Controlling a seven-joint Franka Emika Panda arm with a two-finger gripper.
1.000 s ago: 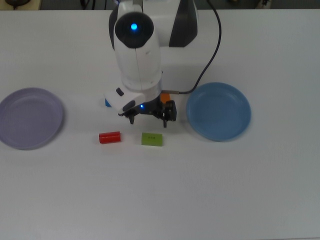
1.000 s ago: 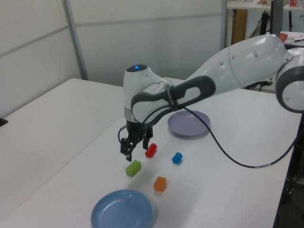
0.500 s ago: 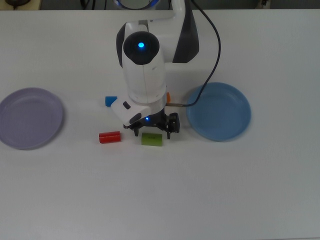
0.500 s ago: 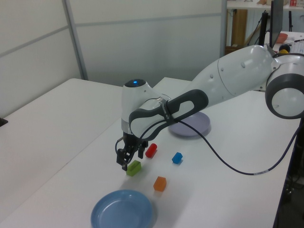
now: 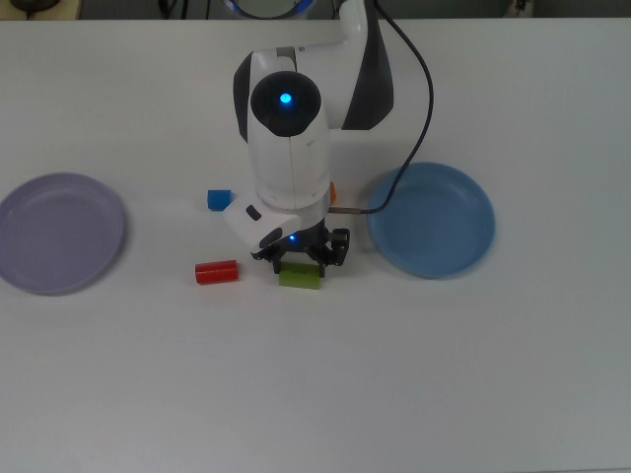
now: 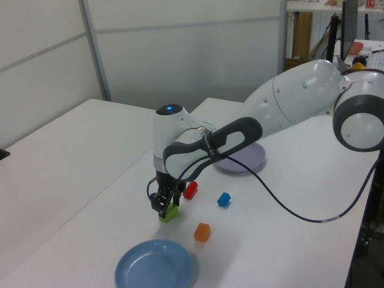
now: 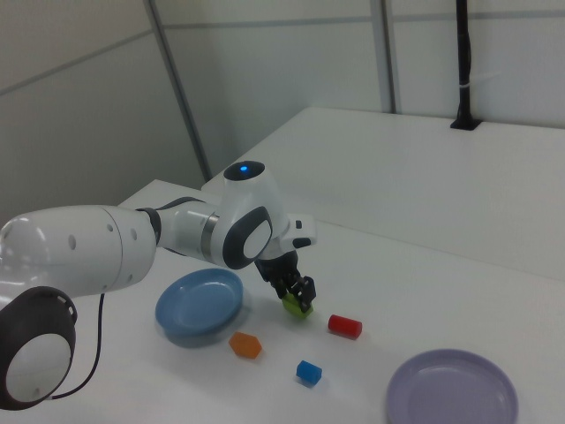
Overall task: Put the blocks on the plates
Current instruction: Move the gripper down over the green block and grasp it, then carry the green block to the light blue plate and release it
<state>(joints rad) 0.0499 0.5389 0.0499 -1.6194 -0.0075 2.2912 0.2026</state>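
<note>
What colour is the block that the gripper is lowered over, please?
The block under the gripper is lime green; the left view shows it best.

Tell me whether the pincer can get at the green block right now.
Probably yes. The pincer is right down over the green block, a finger on either side, and the red block lies clear of it.

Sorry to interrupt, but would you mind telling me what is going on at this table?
A white robot arm has its gripper down at the small green block on the white table, fingers either side of it. The red cylinder-like bar, the blue cube and the orange block sit on the table. The round blue plate and the lavender plate hold nothing.
</note>
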